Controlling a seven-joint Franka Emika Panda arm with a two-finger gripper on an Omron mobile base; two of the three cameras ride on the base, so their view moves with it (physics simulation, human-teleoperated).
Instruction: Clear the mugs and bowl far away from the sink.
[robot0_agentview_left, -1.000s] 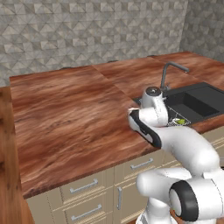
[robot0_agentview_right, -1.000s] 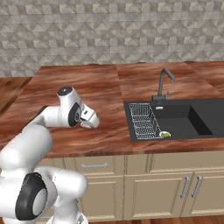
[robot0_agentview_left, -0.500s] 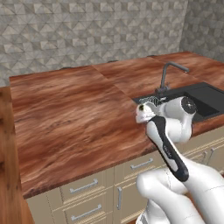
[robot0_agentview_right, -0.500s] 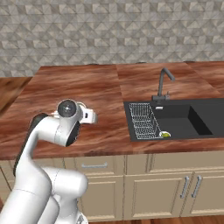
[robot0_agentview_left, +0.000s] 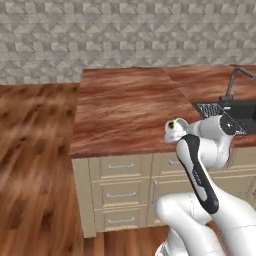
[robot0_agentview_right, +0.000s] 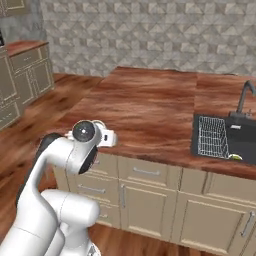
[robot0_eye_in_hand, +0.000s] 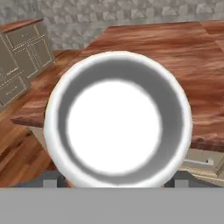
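Note:
A glossy white mug (robot0_eye_in_hand: 114, 127) sits right in front of the hand camera, its open mouth facing the lens. My gripper (robot0_eye_in_hand: 114, 177) is shut on it, with a dark fingertip low on each side of the rim. From the right base view, the gripper (robot0_agentview_right: 111, 138) carries the mug in the air at the counter's front left corner, well left of the black sink (robot0_agentview_right: 235, 142). In the left base view the hand (robot0_agentview_left: 172, 127) hangs by the counter's front edge, left of the sink (robot0_agentview_left: 242, 112). The bowl is out of view.
The wooden counter (robot0_agentview_right: 150, 105) runs back to a stone-tiled wall. A wire rack (robot0_agentview_right: 210, 136) lies in the sink's left half, with a grey faucet (robot0_agentview_right: 245, 97) behind it and a small yellow-green thing (robot0_agentview_right: 234, 157) in the basin. Wooden floor (robot0_agentview_left: 35, 165) lies left of the cabinet drawers (robot0_agentview_left: 120, 192).
Both base views have shifted, so the base has turned left, away from the sink; the floor and counter end now show. The arm has swung round and still holds the white mug.

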